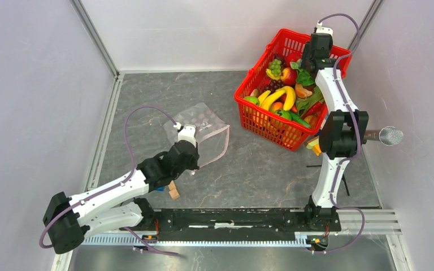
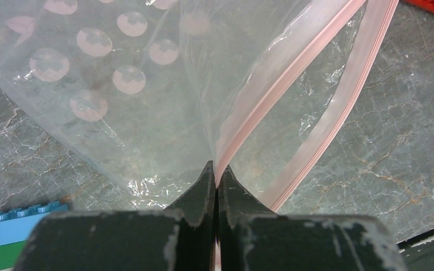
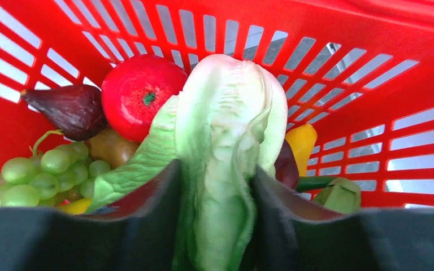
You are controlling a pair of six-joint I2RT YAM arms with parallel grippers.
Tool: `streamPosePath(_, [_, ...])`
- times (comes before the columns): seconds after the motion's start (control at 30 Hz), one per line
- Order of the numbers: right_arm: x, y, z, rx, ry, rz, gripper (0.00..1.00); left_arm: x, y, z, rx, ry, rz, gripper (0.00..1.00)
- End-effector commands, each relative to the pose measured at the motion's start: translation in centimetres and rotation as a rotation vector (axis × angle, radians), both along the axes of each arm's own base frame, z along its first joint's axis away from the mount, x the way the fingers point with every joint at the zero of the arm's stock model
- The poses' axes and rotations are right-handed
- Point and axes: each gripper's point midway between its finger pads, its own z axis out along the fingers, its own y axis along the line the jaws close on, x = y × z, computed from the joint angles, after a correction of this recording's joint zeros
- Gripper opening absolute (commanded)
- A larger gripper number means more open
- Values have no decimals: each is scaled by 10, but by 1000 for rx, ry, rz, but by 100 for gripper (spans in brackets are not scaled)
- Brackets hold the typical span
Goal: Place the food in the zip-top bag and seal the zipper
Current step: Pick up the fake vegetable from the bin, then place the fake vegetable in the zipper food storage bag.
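Observation:
The clear dotted zip-top bag [image 1: 203, 131] lies on the grey table left of centre. My left gripper [image 2: 217, 169] is shut on its pink zipper strip [image 2: 277, 79] and holds one side of the mouth up, so the mouth gapes; the other lip [image 2: 339, 107] lies apart from it. My right gripper [image 3: 217, 180] is down inside the red basket [image 1: 260, 116], closing on a pale green lettuce [image 3: 229, 124]. Around it lie a red apple [image 3: 138, 93], green grapes [image 3: 39, 175] and other food. Bananas [image 1: 280, 97] show in the top view.
A blue-green block [image 2: 11, 228] and small wooden cubes [image 1: 173, 191] lie near the left arm. A microphone sticks out at the right wall. Side walls enclose the table.

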Motion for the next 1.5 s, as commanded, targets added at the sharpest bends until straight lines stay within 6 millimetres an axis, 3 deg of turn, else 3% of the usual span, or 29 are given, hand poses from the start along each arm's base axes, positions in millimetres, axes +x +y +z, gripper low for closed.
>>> streamPosePath(0.0, [-14,17,60,40,-113,64,36,3,0,15,-40,-47,-2,2])
streamPosePath(0.17, [-30,25,122,52,-247,111,12,0,1,18,-62,-47,-2,2])
streamPosePath(0.4, [-71,52,174,104,-374,257,11,0,1,23,-70,-55,0,2])
streamPosePath(0.57, [-118,108,184,189,-423,586,10,2,5,25,-56,-64,9,2])
streamPosePath(0.67, [-162,140,179,210,-459,759,10,2,5,26,-53,-68,10,2])
streamPosePath(0.93, [-269,201,172,276,-557,1117,8,4,5,29,-48,-68,9,2])
streamPosePath(1.0, [-288,216,167,290,-554,1162,8,4,5,29,-51,-68,11,2])
streamPosePath(1.1, [-317,239,144,318,-515,1234,8,4,4,29,-56,-67,13,2])
streamPosePath(1.47, [-397,288,75,454,-339,1381,8,5,-2,35,-86,-64,4,2])
